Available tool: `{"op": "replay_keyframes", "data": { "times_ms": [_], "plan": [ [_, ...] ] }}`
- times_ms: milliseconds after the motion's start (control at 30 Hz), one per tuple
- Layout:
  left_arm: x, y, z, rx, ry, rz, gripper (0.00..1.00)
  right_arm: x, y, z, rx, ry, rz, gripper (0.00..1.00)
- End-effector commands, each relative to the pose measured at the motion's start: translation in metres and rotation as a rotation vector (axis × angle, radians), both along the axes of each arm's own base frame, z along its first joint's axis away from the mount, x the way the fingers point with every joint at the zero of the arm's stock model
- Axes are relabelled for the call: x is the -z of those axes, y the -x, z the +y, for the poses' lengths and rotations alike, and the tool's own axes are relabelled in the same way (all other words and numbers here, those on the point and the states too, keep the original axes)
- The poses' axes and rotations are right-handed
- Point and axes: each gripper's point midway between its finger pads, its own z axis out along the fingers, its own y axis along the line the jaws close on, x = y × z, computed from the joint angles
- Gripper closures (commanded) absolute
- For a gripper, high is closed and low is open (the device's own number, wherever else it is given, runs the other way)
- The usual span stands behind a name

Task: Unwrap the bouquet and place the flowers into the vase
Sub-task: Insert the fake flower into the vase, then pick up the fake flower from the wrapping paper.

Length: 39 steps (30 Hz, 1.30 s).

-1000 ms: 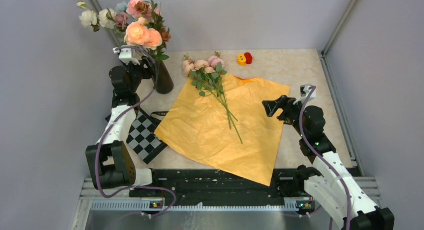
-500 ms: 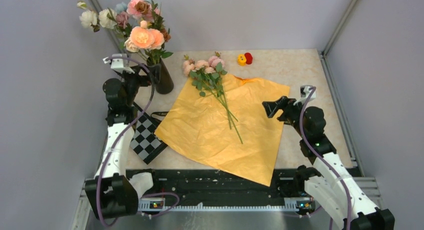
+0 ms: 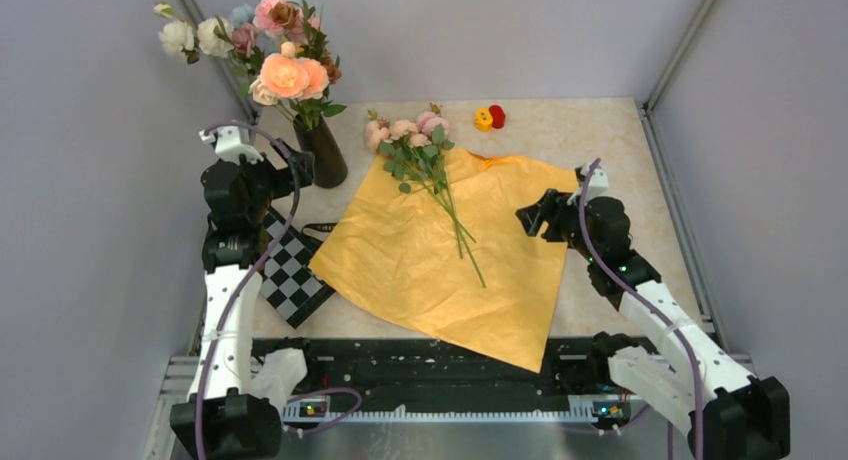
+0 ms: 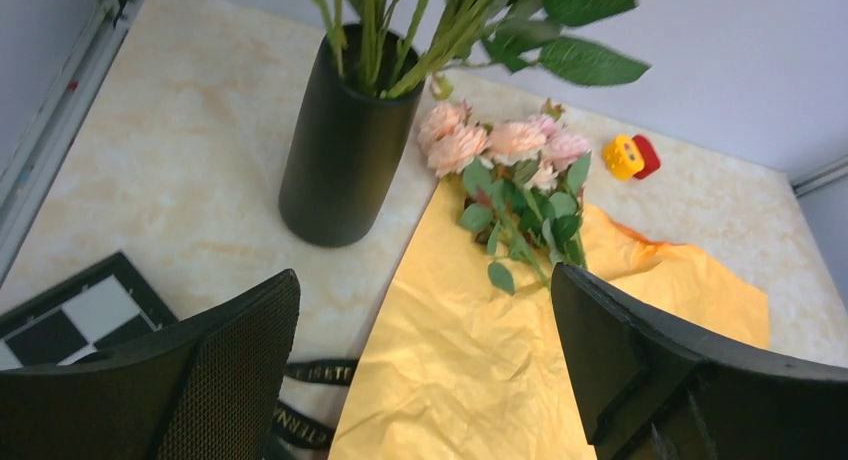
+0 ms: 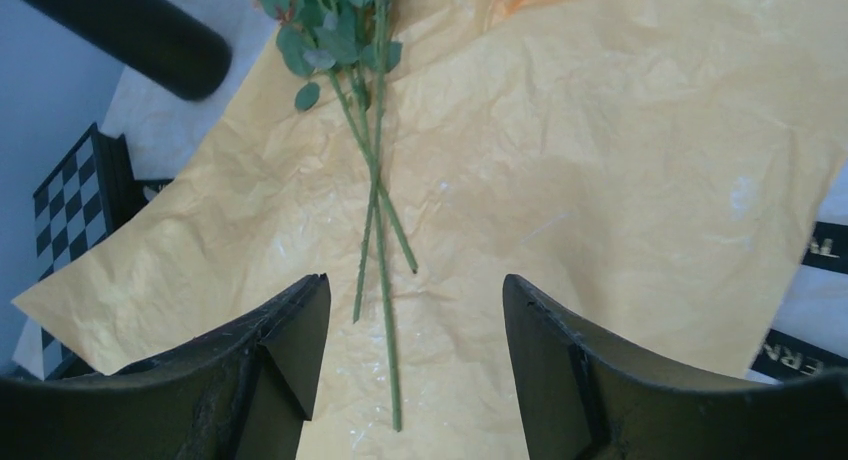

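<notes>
Right pincer [image 3: 530, 214] wide, empty; flowers [image 3: 418, 155] lie heads far-left, stems pointing near-right

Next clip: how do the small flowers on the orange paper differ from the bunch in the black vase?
The small flowers lie flat on the unfolded orange paper, while the bunch stands upright in the vase. The small flowers have little pink and peach heads; the bunch has larger blooms, some of them white. The small flowers show their thin stems bare; the bunch's stems go down into the vase. Both have green leaves, and neither is held.
</notes>
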Motion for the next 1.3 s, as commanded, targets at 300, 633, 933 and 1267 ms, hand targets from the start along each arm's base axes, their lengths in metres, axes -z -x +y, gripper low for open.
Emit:
{"op": "replay_keyframes", "data": {
  "times_ms": [300,633,933,1267],
  "plan": [
    [0.037,0.011,0.010,-0.038,-0.064,0.134,0.01,0.038,0.004,0.100,-0.096,0.078,0.214,0.51],
    [0.037,0.019,0.012,-0.057,-0.137,0.144,0.01,0.076,0.000,0.160,-0.189,0.063,0.323,0.59],
    [0.038,0.019,0.002,-0.024,-0.150,0.140,0.01,0.102,-0.013,0.175,-0.193,0.092,0.369,0.63],
    [0.039,0.018,0.001,-0.021,-0.153,0.144,0.01,0.126,-0.014,0.173,-0.174,0.123,0.412,0.68]
  ]
}}
